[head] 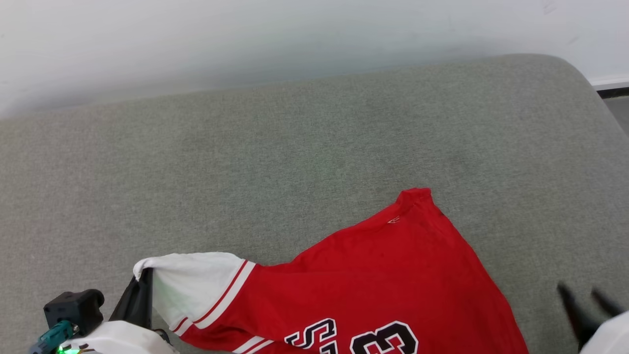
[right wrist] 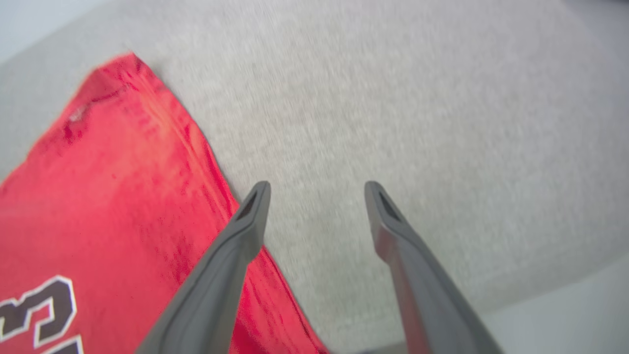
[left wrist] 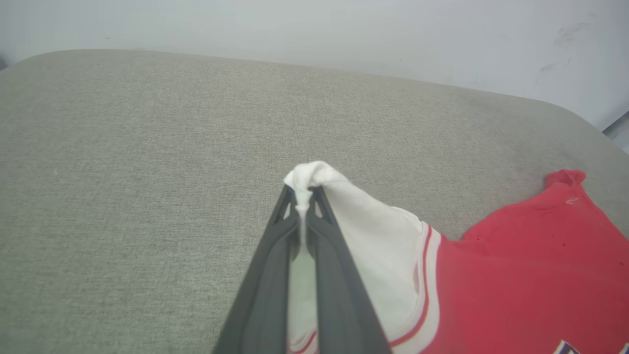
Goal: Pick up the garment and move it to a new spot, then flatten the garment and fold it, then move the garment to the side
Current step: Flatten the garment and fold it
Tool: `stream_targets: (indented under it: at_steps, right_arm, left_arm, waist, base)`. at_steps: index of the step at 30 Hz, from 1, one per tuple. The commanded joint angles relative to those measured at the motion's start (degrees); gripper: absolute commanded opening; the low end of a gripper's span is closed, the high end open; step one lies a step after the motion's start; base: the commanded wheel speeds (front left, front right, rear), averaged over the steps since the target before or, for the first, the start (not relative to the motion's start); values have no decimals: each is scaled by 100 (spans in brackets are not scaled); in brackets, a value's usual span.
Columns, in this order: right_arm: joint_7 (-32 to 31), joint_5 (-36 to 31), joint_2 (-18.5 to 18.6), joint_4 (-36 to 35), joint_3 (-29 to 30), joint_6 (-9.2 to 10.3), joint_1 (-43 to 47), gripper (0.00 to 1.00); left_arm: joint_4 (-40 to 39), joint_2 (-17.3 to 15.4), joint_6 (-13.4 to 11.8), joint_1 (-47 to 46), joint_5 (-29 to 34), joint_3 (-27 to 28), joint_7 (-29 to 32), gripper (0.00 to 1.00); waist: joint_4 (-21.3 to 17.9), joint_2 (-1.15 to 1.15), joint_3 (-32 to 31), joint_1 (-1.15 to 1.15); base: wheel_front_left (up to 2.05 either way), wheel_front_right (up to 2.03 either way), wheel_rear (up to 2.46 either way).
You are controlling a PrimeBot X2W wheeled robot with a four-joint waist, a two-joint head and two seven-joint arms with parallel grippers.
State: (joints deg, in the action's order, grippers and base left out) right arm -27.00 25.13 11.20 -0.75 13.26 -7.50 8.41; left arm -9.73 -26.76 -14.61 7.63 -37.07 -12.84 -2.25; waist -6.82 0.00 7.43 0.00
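**A:** Two grippers in shot. What's each doing w/ the garment (head: 383, 275)?

**B:** The left gripper (left wrist: 303, 194) is clamped on the white sleeve (left wrist: 373, 236). Its fingers (left wrist: 339, 275) are narrow, nearly parallel, w/ a bunched bit of the sleeve end pinched betw. the tips. The cloth tents up there, and a strip of white runs down the gap betw. the fingers.

**A:** And the right gripper (right wrist: 317, 189)?

**B:** Spread wide, nothing betw. the tips. It's over bare grey cushion (head: 295, 162), just beside the garment's right edge. In its wrist view one finger crosses the red hem, but I can't tell if it's touching. That view is blurry, and so is this gripper at the lower right of the head view.

**A:** Where's the garment itself?

**B:** On the cushion, near side, centre to right in the head view, w/ the bottom cut off by the frame. The red body lies mostly flat, and one red corner points up toward the pale wall (head: 245, 39). The sleeve stretches out left to the left gripper, w/ the red-and-white stripe trim (head: 226, 295) where white meets red.

**A:** Any print?

**B:** Black white-outlined characters (head: 383, 339) at the bottom edge. They look like an S and a 3, only partly in frame. There's a tiny pale mark (head: 393, 220) near the upper corner, too small to read.
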Motion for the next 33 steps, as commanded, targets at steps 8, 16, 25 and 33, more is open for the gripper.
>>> stream_targets:
  at_steps: [8,16,25,33]
  right_arm:
    - [1255,482,574,811,-602,2,-1510,100]
    - [-480,933,1281,1116,-1835,2,-2721,100]
    - [-1816,1111,1560,1393,-3007,2,-3802,100]
    - [-2313,1570,1481,2133,-3719,1,-3752,49]
  left_arm:
    - [-218,22,36,-365,104,-121,21,0]
    - [-308,82,106,-751,223,-303,22,0]
    - [-231,215,248,-1265,316,-499,-50,0]
    - [65,328,318,-1393,265,-576,-148,0]
  waist:
    - [245,0,361,0]
    - [576,0,777,0]
    - [966,0,1410,0]
    - [1092,0,1508,0]
  base:
    - [0,0,0]
    - [0,0,0]
    - [0,0,0]
    - [0,0,0]
